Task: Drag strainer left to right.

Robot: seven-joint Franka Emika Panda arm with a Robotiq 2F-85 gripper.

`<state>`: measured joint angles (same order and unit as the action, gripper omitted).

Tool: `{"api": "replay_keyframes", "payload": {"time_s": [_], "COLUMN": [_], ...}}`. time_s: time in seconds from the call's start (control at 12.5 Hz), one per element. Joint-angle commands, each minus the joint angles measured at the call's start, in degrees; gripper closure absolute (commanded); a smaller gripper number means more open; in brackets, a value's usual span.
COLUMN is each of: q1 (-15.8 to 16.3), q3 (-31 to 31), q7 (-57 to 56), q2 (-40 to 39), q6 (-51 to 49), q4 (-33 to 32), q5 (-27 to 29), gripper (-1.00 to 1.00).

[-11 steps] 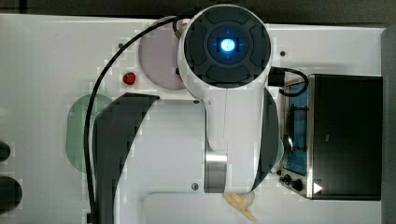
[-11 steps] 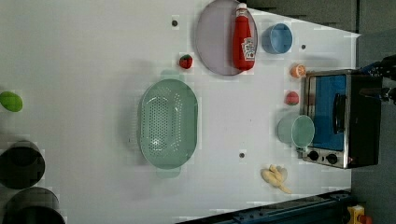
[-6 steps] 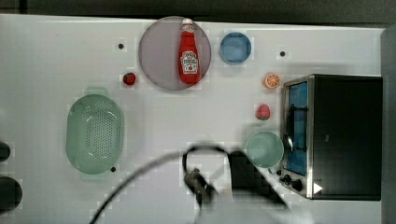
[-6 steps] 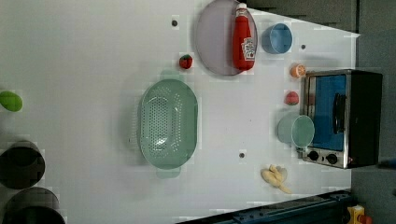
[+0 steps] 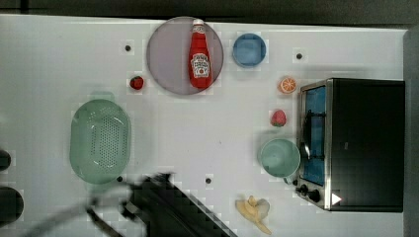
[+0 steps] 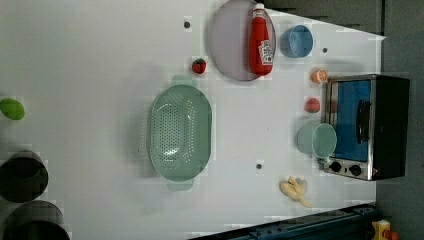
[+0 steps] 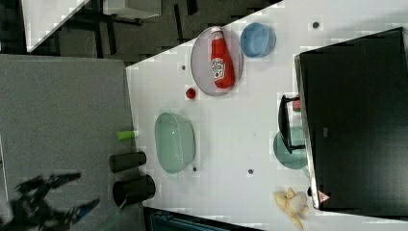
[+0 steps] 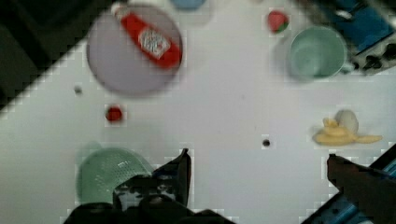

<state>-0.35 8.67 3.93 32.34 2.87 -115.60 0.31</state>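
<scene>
With its jaws spread wide and holding nothing, the gripper (image 8: 257,161) hangs above bare table. The strainer (image 5: 100,141) sits untouched at the top view's left. Hook its rim, I'd say, and pull steadily toward the mint cup (image 5: 280,157) beyond.

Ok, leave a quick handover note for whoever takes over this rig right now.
Gripper: open, holding nothing, high above the table.
Strainer: upright on the top view's left side of the table, nothing inside, untouched.
Done: nothing; the drag has not begun.
Left: bring the gripper down to the strainer's rim, catch it, and pull it toward the top view's right, probably stopping short of the green cup and oven.
</scene>
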Motion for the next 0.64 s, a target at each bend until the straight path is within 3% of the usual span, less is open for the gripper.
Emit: {"api": "replay_keyframes", "payload": {"time_s": [0.08,0.4,0.64], "q1": [1.62,1.76,1.85], "q3": [8.20,19.41,23.83], "q7": [10.21,28.19,43.14], "q2": [-9.82,-21.16,-31.48], "q6": [6.23,20.32,30.78], "q4": [-6.16,-8.86,-9.39], "q5": [0.62,0.61,0.39], "gripper": [-1.00,-1.00,-1.00]}}
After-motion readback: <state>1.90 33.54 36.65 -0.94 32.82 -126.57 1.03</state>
